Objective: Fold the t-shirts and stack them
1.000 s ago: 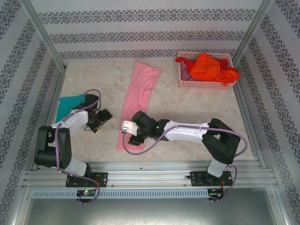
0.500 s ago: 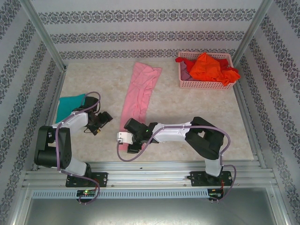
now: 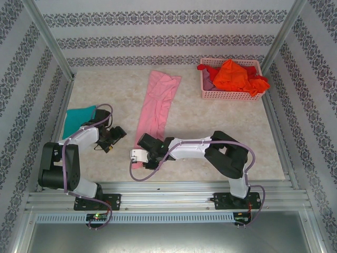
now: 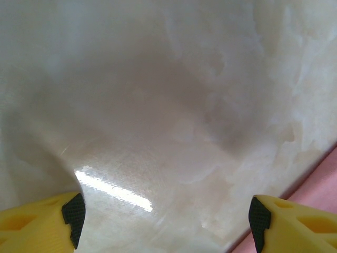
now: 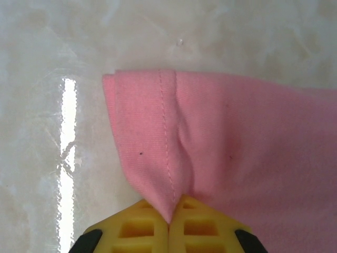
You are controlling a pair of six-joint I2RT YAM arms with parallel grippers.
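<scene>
The right tool (image 5: 169, 219) is pinched shut on a hemmed corner at the near end of the pink shirt (image 3: 157, 103), a long strip running from the far middle of the table (image 3: 210, 126) to its near edge. I judge it should lift just clear and carry straight along the strip so hem meets hem. The left tool (image 4: 166, 216) hangs open over bare table just beside the strip's left edge, gripping nothing. Room is ample: the teal shirt (image 3: 78, 117) by the left edge and the basket (image 3: 229, 96) in the far right corner lie well apart from that path.
</scene>
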